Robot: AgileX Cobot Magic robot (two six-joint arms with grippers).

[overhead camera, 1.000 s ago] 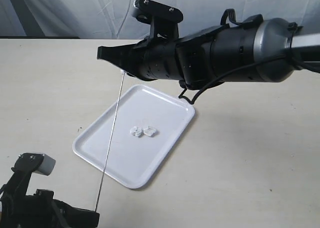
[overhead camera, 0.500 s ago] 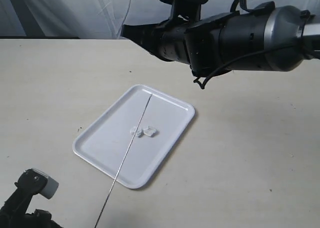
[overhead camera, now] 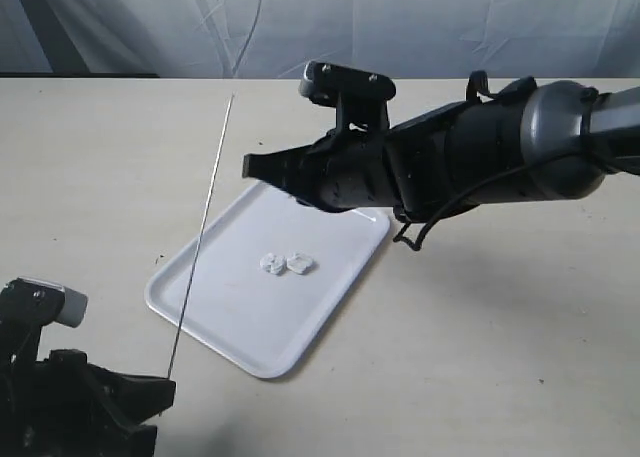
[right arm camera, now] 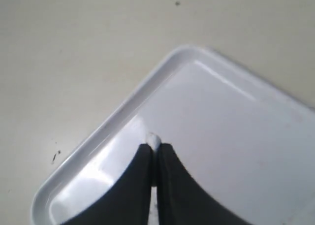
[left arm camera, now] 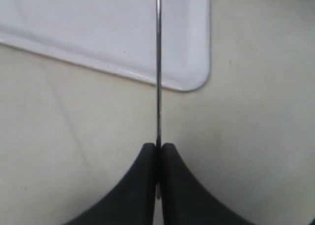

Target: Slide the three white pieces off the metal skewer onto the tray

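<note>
My left gripper (overhead camera: 168,385) at the front left is shut on the lower end of the thin metal skewer (overhead camera: 200,237), which slants up and away past the tray's left edge, bare along its visible length. In the left wrist view the skewer (left arm camera: 158,62) runs out from between the closed fingers of that gripper (left arm camera: 158,147) over a tray corner (left arm camera: 98,33). Two white pieces (overhead camera: 272,264) (overhead camera: 299,264) lie side by side mid-tray (overhead camera: 230,307). My right gripper (overhead camera: 250,165) hovers over the tray's far corner. In its wrist view this gripper (right arm camera: 154,147) pinches a third white piece (right arm camera: 153,139) above the tray (right arm camera: 221,116).
The tray lies slantwise on a beige tabletop (overhead camera: 500,327). A white wrinkled cloth backdrop (overhead camera: 200,27) closes off the far edge. My bulky black right arm (overhead camera: 470,162) stretches across the right half, above the tray's far right corner.
The skewer's top has come free of my right gripper, swung right across the tray, then back left. My right arm rose and came back down over the tray's far corner.
</note>
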